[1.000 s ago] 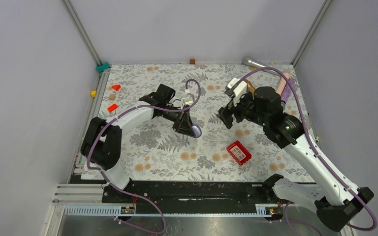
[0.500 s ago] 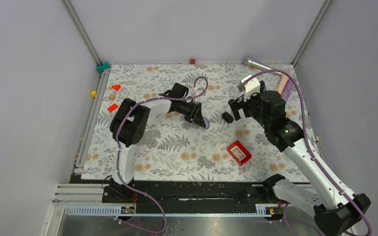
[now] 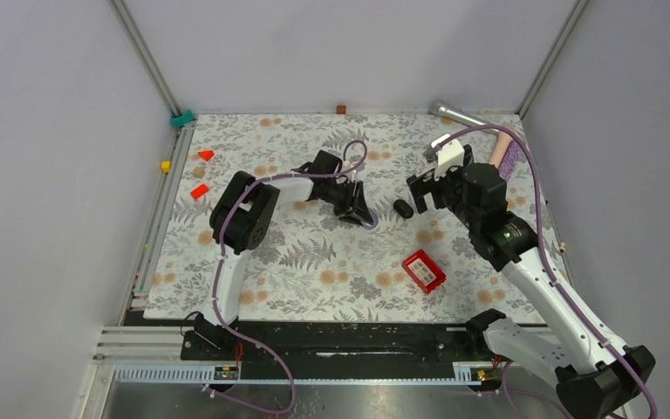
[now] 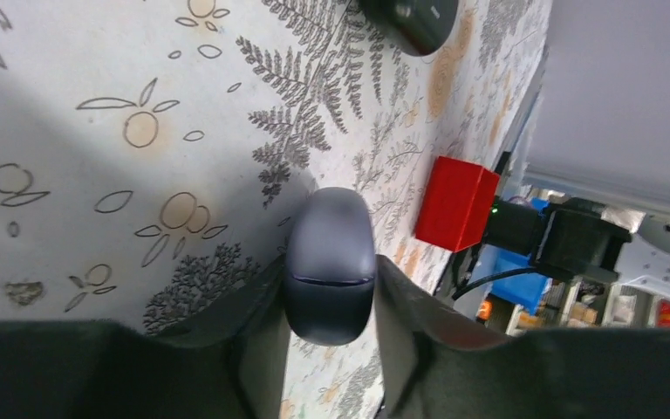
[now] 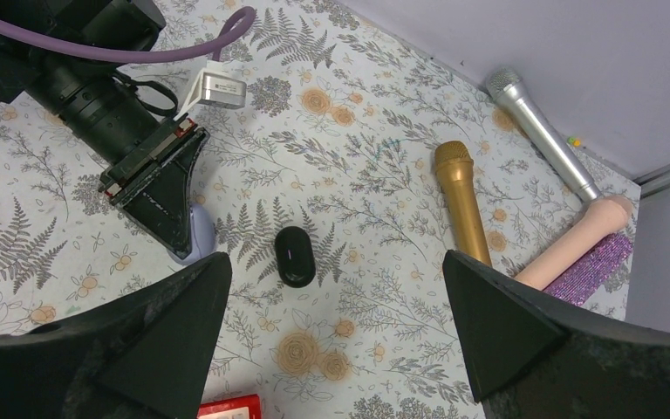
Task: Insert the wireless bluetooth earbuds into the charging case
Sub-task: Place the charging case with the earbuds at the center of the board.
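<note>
- Near side: red rectangular plastic box with a white label (image 3: 424, 271) lies flat on the floral-patterned table (image 3: 314, 271), apart from both arms.
- Left tool (image 4: 329, 272): closed on a pale purple-grey oval charging case (image 4: 329, 236), one finger pressed to each long side. The lid seam is visible across the case and the lid is shut. The free end of the case points down at the table. Whether it touches cannot be told.
- Just right of it: glossy black oval charging case (image 5: 295, 256) lies on the table, lid shut, touching nothing. It sits between the two tools.
- Right tool (image 5: 336, 284): jaws spread wide, nothing between them. It hovers above the table on the right of the black case.
- Wireless earbuds: cannot be made out in any view.
- Further back, left side: two small red plastic blocks (image 3: 199, 190) (image 3: 206, 154) and a tiny yellow block (image 3: 166, 166) by the left rail.
- Far right corner: gold microphone (image 5: 462, 201), silver microphone (image 5: 539, 131), a pale pink handle (image 5: 576, 240) and a purple glitter piece (image 5: 589, 269) lying alongside it.
</note>
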Available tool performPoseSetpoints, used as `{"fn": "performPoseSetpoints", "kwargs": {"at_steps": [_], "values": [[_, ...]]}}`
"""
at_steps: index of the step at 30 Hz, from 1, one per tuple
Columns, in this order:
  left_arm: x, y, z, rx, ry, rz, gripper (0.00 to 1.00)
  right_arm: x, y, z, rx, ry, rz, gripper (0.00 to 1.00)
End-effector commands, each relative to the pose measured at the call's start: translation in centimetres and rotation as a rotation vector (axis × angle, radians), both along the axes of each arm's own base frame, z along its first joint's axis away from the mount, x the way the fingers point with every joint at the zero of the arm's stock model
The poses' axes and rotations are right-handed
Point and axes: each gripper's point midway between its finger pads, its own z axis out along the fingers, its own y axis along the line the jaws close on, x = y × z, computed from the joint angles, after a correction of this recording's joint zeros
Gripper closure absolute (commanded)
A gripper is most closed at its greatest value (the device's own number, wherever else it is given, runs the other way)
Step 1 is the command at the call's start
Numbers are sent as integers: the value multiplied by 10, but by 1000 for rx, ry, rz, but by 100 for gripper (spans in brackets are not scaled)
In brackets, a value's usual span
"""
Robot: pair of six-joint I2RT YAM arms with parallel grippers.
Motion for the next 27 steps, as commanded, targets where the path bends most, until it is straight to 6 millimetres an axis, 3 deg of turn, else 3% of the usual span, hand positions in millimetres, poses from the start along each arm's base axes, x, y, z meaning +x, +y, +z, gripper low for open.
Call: {"fn": "performPoseSetpoints", "kwargs": {"at_steps": [1,2,3,8,14,23,27], "values": [[10,-4,-1,34,-8,48,33,3,0,15,47,-53,-11,0],[9,-3,-2,38,-6,49,7,3,0,15,48,-56,-11,1],[8,-2,-2,41,-6,51,2,3,-1,16,49,-58,-13,1],[3,5,-1,53,-42,61,1,3,-3,18,49,-65,-18,0],[-2,16,16,63,-88,48,2,2,-9,25,25,-76,-37,1],[23,64,46,132,-336,22,1,-3,-28,45,-46,-111,-82,1],[25,87,49,195,-402,-6,2,-8,-36,52,-92,-129,-91,0]]}}
